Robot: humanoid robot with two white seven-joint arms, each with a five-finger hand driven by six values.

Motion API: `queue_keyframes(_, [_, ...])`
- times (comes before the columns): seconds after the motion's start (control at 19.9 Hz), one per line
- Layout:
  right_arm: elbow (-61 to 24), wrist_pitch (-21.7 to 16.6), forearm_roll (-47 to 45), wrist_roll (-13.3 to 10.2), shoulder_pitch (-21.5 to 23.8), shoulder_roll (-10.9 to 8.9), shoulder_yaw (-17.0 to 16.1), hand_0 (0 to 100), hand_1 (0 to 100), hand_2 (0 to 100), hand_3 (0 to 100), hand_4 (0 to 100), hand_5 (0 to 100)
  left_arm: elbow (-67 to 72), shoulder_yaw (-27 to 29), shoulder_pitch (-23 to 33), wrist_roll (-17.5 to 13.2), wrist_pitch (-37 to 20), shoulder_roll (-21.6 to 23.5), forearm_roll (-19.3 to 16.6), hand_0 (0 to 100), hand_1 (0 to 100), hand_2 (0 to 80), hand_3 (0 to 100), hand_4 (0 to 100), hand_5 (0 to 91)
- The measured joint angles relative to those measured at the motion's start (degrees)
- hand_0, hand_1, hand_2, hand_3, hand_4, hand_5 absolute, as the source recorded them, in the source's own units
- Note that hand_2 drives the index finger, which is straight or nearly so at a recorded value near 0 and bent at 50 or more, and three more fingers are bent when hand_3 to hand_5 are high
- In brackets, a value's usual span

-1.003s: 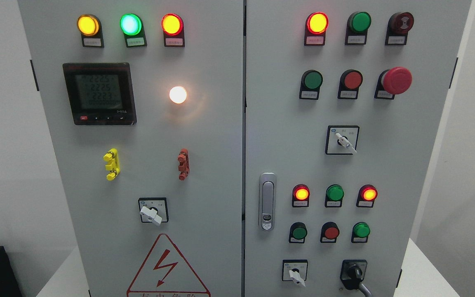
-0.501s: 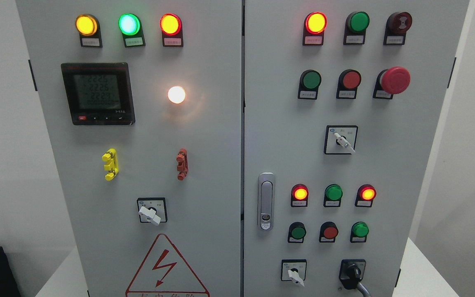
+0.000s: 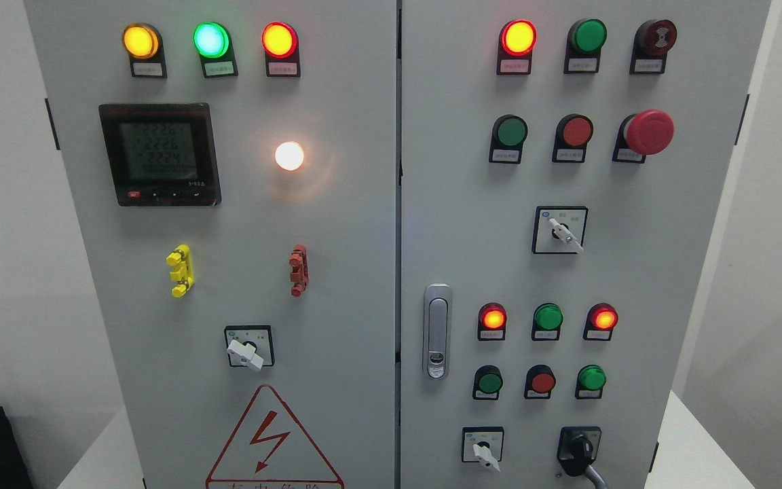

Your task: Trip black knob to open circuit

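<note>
The black knob (image 3: pixel 580 449) sits low on the cabinet's right door (image 3: pixel 635 272), beside a white selector (image 3: pixel 484 454); neither hand is in view, so their fingers cannot be judged, and a blind reach risks turning that neighbour.

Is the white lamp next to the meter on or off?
On. The white lamp right of the meter glows brightly and casts a warm halo on the grey door around it.

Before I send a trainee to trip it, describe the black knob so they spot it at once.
Take the right cabinet door and drop to its bottom row. Right of the white-handled selector switch sits the black knob, the only all-black handle.
</note>
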Motion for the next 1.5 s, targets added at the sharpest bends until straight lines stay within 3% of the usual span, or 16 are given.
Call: queue_keyframes(1.5, [-0.35, -0.43, -0.08, 0.71, -0.29, 0.48, 0.77, 0, 3, 2, 100, 93, 85, 0.0, 0.0, 0.0, 0.0, 0.04, 0.0, 0.0, 12, 39, 0.0, 0, 0, 0.0])
